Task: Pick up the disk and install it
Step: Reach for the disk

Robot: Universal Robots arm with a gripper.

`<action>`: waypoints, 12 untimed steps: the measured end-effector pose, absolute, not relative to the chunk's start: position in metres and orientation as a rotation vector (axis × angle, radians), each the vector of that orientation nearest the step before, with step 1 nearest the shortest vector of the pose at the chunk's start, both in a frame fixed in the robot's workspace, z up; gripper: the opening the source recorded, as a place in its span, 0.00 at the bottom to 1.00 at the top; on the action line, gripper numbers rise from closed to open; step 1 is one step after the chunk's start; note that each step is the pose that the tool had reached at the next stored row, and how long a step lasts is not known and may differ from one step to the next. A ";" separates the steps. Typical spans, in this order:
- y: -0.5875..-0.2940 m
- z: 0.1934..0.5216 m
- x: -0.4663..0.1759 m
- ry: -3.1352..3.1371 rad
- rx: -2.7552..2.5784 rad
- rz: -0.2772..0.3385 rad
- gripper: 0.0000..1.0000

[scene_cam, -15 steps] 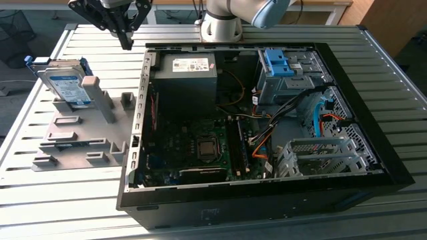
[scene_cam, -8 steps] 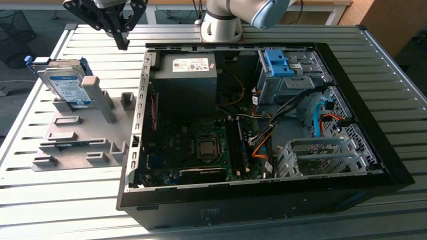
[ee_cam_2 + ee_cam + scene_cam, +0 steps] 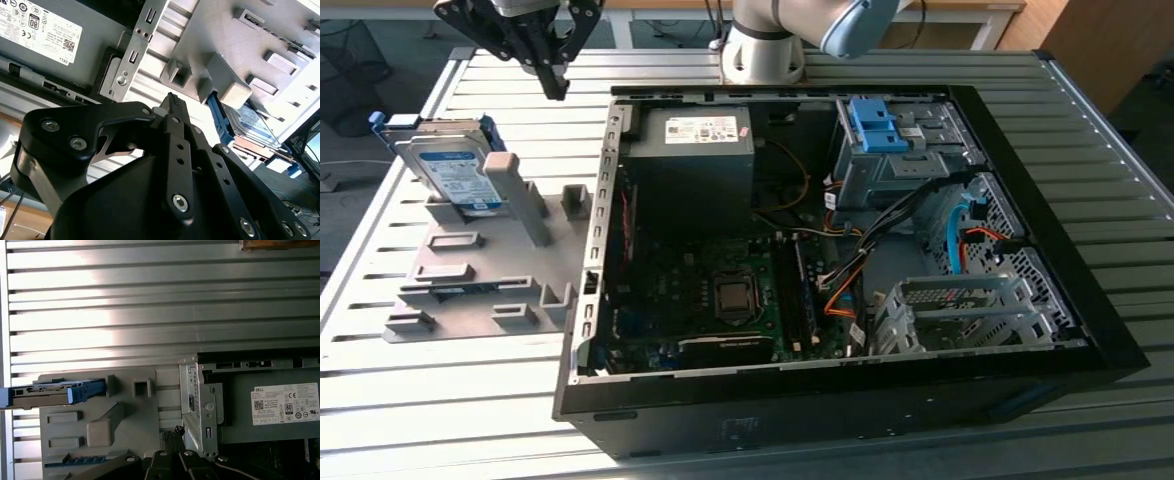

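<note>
Hovering over the slatted table (image 3: 454,420), the gripper (image 3: 558,90) hangs near the far corner, apart from everything. Its jaws are pressed together with nothing between them; in the second wrist view the two black fingers (image 3: 176,131) meet at the tip.

The disk (image 3: 454,165) sits outside the open computer case (image 3: 854,420), on the exterior view's left of it. It stands on edge, tilted, at the far end of a grey stand (image 3: 480,290). Its label faces the exterior camera, and its blue frame shows along the top edge. The gripper is near the disk but not touching it, higher up and toward the exterior view's right.

From where I stand, the step in hand looks like the reach for the disk, with the pick not yet made. Doing it well seems to turn on three things:

- **Opening:** closed jaws cannot take the disk, so they need to spread wide enough to pass over its thin body.
- **Angle:** the disk leans, so the fingers should line up with that lean and close squarely on the flat faces or the blue frame. Pinching a corner would be a poor hold.
- **Clearance:** a grey post (image 3: 520,195) rises just beside the disk. A finger coming down on that side could knock it or wedge against it.

A crooked hold would probably jam the disk in its slot.
</note>
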State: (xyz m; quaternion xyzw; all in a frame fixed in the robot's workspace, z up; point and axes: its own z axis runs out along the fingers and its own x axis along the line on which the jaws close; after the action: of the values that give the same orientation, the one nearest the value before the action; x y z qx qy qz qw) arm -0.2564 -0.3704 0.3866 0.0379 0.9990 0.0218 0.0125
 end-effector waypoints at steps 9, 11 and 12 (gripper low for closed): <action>-0.370 0.387 -0.259 3.114 0.118 0.068 0.11; -0.370 0.387 -0.260 3.114 0.118 0.068 0.11; -0.370 0.387 -0.261 3.114 0.118 0.068 0.11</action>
State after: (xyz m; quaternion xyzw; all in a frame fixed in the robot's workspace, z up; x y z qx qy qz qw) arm -0.2606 -0.3704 0.3866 0.0379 0.9990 0.0218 0.0125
